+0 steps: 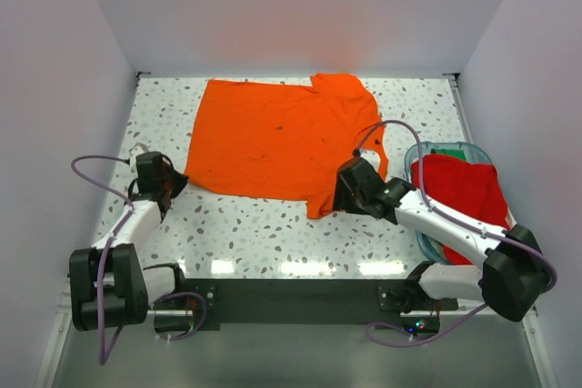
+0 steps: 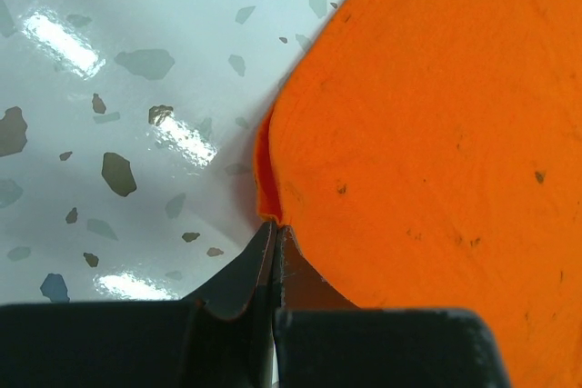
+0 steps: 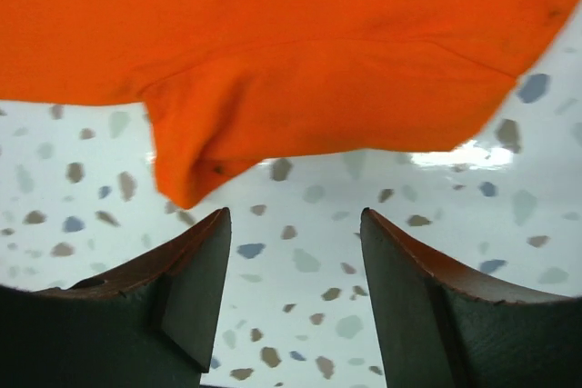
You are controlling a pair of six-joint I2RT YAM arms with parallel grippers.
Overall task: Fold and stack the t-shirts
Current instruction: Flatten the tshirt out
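The bright orange t-shirt (image 1: 282, 138) lies spread flat on the speckled table, with one sleeve folded over at its far right. My left gripper (image 1: 178, 184) is at the shirt's near-left corner. In the left wrist view it (image 2: 275, 226) is shut, its tips pinching the raised cloth edge (image 2: 427, 115). My right gripper (image 1: 339, 192) is at the shirt's near-right corner. In the right wrist view it (image 3: 296, 220) is open and empty, low over the table, with the orange hem (image 3: 300, 43) just ahead of the fingers. The deeper red t-shirt (image 1: 459, 186) lies bunched in the bin.
The clear teal-rimmed bin (image 1: 447, 146) stands at the right edge, beside the right arm, with a bit of green cloth at its back. White walls close in the table (image 1: 264, 233) at the left, right and back.
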